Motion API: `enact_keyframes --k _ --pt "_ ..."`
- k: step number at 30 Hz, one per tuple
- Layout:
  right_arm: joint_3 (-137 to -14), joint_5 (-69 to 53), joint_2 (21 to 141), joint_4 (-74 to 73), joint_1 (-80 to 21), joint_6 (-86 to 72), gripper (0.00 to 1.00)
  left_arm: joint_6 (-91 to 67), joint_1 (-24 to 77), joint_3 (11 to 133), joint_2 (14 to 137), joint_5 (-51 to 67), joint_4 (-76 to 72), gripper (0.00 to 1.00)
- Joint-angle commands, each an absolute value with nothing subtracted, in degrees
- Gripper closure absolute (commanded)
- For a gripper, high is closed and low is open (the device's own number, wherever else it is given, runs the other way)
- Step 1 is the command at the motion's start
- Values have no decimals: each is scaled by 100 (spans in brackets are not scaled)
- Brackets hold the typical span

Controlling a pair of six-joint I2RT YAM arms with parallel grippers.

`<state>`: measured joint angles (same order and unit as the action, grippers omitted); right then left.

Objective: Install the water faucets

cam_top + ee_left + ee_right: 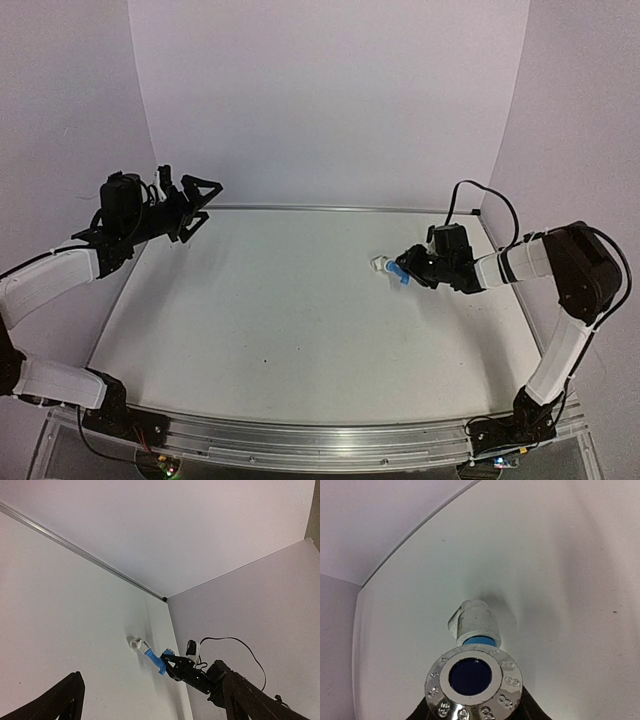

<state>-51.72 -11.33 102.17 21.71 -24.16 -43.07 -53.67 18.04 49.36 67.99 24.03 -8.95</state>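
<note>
Looking down on a flat, matte white table (300, 340). Seeing the left gripper (195, 200) raised at the far-left corner, black angular fingers gaping wide, gripping nothing. Watching the right gripper (408, 266) pinching narrow on the smooth blue tap body (398, 274) at far right, cylindrical white fitting (381, 264) seated on its tip. Spotting a shiny chrome ring (472, 680) with embossed marks, not reading them.

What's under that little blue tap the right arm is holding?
Only bare white table and a faint shadow beneath the blue tap, whose white fitting points at the surface. The right end effector covers the tap's rear, and whether the fitting touches the table cannot be told.
</note>
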Motion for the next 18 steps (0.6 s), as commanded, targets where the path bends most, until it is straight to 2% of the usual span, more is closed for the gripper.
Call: enact_keyframes --k 1,7,8,10,13,18 --pt "-4855 -754 9809 2298 -2351 -4336 100 -5196 1787 5106 6823 2468 -959 1" --pt "-4345 -949 9575 2494 -2518 -4957 98 -5212 1790 5124 6938 2522 -958 1" --pt "-4147 -772 9513 2502 -2620 -5130 89 -5225 1788 5132 6970 2542 -959 1" --pt "-3867 -532 9451 2566 -2806 -5430 86 -5250 1785 5137 7042 2551 -958 1" --pt "-3727 -330 9510 2634 -3004 -5587 70 -5265 1784 5201 7164 2604 -959 1" --pt "-3667 -173 9431 2355 -3059 -5854 57 -5253 1784 5303 7251 2714 -958 0"
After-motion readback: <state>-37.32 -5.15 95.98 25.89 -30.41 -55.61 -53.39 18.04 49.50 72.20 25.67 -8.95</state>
